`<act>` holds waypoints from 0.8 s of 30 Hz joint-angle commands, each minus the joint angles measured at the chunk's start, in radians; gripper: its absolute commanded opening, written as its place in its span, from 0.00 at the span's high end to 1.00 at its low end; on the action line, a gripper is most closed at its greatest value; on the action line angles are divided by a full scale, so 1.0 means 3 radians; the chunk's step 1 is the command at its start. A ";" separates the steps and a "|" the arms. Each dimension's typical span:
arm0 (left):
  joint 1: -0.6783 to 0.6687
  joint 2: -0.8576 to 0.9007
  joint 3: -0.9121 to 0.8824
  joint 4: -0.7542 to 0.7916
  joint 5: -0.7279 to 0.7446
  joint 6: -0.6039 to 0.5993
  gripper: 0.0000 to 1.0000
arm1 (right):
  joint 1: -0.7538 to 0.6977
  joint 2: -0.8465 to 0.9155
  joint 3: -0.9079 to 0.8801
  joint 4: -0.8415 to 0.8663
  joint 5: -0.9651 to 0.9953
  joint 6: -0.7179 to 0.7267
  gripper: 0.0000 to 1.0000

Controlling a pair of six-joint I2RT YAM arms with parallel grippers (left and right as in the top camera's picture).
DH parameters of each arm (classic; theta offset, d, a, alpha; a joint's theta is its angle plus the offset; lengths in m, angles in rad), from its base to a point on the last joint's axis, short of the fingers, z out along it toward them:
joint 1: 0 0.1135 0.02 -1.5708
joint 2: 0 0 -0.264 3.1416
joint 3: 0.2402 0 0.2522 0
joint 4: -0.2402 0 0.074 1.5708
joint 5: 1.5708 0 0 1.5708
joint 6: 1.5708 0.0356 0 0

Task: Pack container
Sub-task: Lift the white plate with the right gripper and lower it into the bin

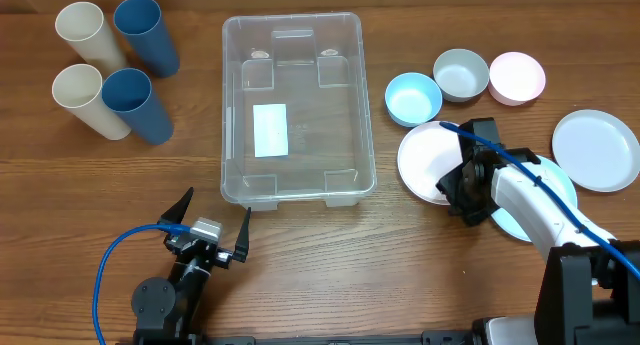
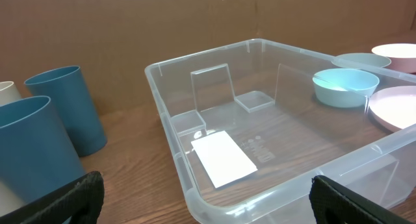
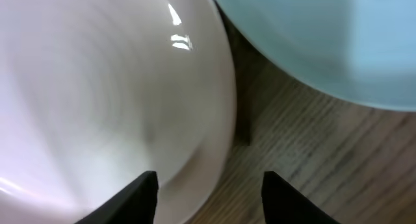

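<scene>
Wooden table and the plastic ware set on it.

A large clear rectangular plastic container with rounded corners is seen at the middle of the wood-grain top, a white label showing on its bottom. At the far left, four tall plastic cups are grouped close together: two cream and two blue. To the right of the container, three small round bowls are placed in a row: light blue, grey and pink. Nearer than the bowls, a pale pinkish-white round plate, a light blue round plate and a white round plate are laid side by side; bare wood is seen between the first two.
</scene>
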 commanded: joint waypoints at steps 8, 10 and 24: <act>0.0024 -0.0023 -0.0011 0.0004 -0.0008 0.0038 0.00 | 0.0013 0.0160 -0.0310 0.0389 0.0070 0.0024 0.84; 0.0024 -0.0023 -0.0011 0.0004 -0.0008 0.0038 0.00 | 0.0013 0.0160 -0.0309 0.0395 0.0070 0.0011 0.96; 0.0024 -0.0023 -0.0011 0.0004 -0.0008 0.0038 0.00 | 0.0013 -0.0294 0.0474 -0.0699 0.0179 -0.0196 0.96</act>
